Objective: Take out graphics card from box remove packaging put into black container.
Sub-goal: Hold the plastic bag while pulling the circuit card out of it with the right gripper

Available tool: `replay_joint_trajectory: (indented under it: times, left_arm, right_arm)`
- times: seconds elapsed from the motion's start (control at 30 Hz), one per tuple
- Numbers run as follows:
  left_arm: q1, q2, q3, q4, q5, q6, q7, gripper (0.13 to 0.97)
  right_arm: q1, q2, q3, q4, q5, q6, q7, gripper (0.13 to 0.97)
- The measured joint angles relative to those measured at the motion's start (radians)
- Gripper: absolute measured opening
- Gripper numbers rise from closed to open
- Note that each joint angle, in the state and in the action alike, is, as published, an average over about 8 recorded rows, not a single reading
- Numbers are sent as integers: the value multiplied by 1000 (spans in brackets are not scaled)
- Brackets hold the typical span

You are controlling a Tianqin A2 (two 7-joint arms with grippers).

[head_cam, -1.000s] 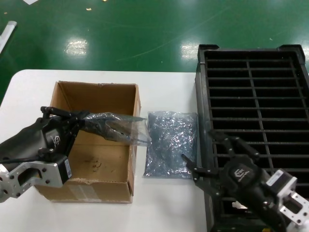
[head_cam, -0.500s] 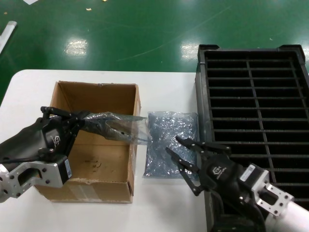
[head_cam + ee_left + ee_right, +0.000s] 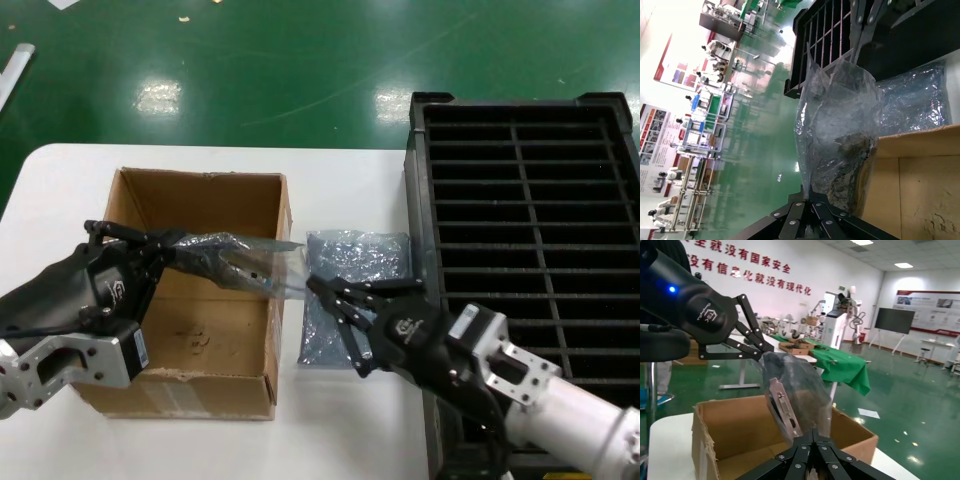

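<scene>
The graphics card (image 3: 235,265), still in its packaging (image 3: 262,262), hangs at a downward slant above the box (image 3: 210,300), one end pinched by the left gripper (image 3: 165,243), the other reaching past the box's right wall.

The black container (image 3: 525,200) is the largest thing, standing at the right of the table (image 3: 340,170) with its slots showing nothing in them. The box comes next, open at the left. Between the two lies a flat antistatic bag (image 3: 365,270) with no card in it. The right gripper (image 3: 335,300) is smallest, its fingers at the bagged card's free end; they are closing on the plastic.

The risk is in the pull: if the right gripper catches the card along with the film, the bag will likely stretch or tear rather than slide off, or the card may be dragged from the left grip.

The right wrist view shows the silver bracket (image 3: 782,407) through the film, which the head view barely reveals.
</scene>
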Motion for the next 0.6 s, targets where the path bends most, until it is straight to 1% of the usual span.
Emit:
replay_joint_trajectory:
  times: [0.37,0.6]
  left_arm:
    - [0,0,0,0,0,0,0,138]
    - [0,0,0,0,0,0,0,138]
  right_arm:
    - [123,-37,-69,-68,-33,-55,68,134]
    - [196,-63,-103,-129,-57,-86,96,134]
